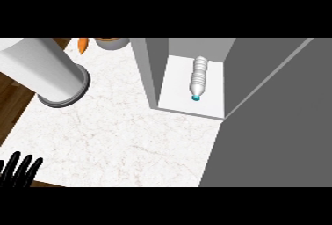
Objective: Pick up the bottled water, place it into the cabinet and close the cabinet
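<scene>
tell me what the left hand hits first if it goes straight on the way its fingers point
Probably the large white cylinder with a grey rim; the left hand points up the view over bare white marble counter, though depth is unclear.

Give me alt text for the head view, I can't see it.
A water bottle lies inside an open grey cabinet on a marble counter. The left hand rests at the lower left edge, fingers up.
</scene>
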